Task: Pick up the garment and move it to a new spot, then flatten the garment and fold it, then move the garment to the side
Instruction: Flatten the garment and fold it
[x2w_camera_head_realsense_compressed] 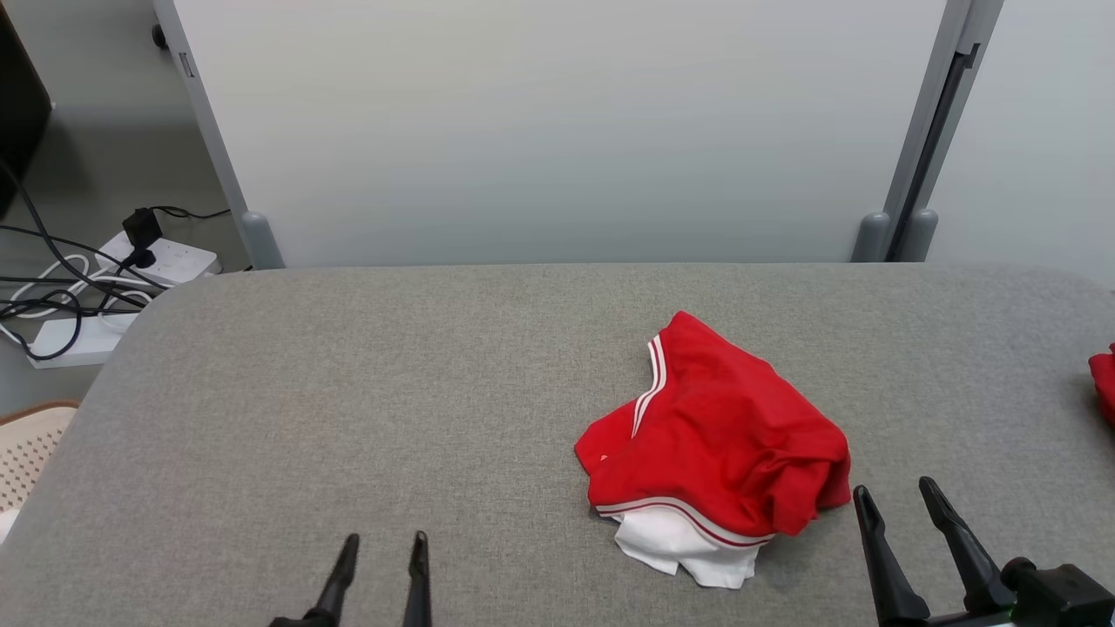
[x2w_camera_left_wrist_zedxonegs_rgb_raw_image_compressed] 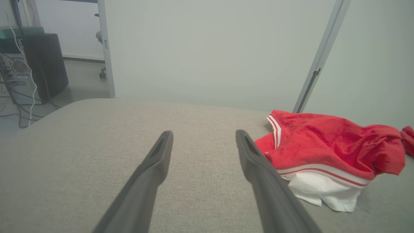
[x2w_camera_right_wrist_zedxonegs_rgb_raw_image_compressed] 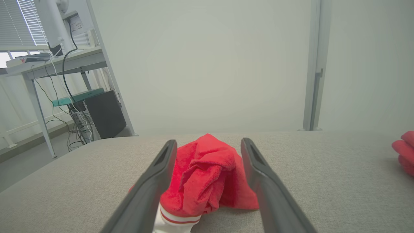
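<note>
Task is barely getting started, judging by the layout: nothing is being held, and the garment (x2w_camera_head_realsense_compressed: pixel 723 435) is lying as a crumpled heap, so pick-up, relocating, flattening, folding and moving aside are all looking undone. Nearest, at the bottom edge of the head view, the left gripper (x2w_camera_head_realsense_compressed: pixel 384 542) is sitting at lower left with its jaws standing wide apart, grasping nothing and pointing over bare grey padded table (x2w_camera_head_realsense_compressed: pixel 305 392), well apart from the cloth. At lower right the right gripper (x2w_camera_head_realsense_compressed: pixel 895 489) is also showing its jaws spread wide and empty. Its tips are sitting just beside the heap's near right corner, and I am seeing no contact there. In the right wrist view the red bundle is lying just beyond the two fingers, framed between them. The garment itself is lying right of centre, lower half of the head view: red, white-striped hem, a white layer poking out at its near edge. Farther right, at the frame edge, a second red item (x2w_camera_head_realsense_compressed: pixel 1104 379) is lying well apart. Beyond the table a pale partition panel (x2w_camera_head_realsense_compressed: pixel 557 131) is standing, with power strips (x2w_camera_head_realsense_compressed: pixel 165 258) and cables at upper left.
</note>
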Available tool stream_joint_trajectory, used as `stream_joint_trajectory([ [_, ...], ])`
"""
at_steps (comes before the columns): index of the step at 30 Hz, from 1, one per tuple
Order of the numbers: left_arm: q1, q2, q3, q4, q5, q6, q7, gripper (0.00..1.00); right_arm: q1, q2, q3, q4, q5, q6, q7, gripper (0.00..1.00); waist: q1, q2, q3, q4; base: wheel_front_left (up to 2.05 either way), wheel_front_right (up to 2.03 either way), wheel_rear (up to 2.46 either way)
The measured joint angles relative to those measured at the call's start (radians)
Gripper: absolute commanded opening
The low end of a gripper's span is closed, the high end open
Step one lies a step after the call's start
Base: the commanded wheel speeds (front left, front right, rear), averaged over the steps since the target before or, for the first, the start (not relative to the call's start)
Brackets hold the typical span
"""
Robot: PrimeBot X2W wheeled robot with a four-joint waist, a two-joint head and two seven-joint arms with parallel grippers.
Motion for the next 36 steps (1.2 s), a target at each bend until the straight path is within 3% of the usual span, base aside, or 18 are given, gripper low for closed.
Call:
stream_joint_trajectory([
  [10,-0.108,-0.033,-0.074,0.149,-0.032,-0.097,0.000,1.00,-0.005,-0.011,0.006,-0.021,0.001,0.000,0.000,1.00,0.0000,0.0000,0.036,-0.019,0.00,0.00,0.00],
  [18,-0.262,-0.049,-0.199,0.309,-0.079,-0.161,0.004,1.00,-0.017,-0.031,0.012,-0.028,0.001,0.000,0.000,1.00,0.0000,0.0000,0.087,-0.057,0.00,0.00,0.00],
  [30,-0.492,-0.052,-0.382,0.565,-0.244,-0.166,0.004,1.00,-0.085,-0.057,0.039,-0.048,0.015,0.000,0.000,1.00,0.0000,0.0000,0.167,-0.156,0.00,0.00,0.00],
  [36,-0.590,-0.053,-0.427,0.695,-0.295,-0.142,0.004,1.00,-0.116,-0.066,0.046,-0.053,0.024,0.000,0.000,1.00,0.0000,0.0000,0.216,-0.202,0.00,0.00,0.00],
])
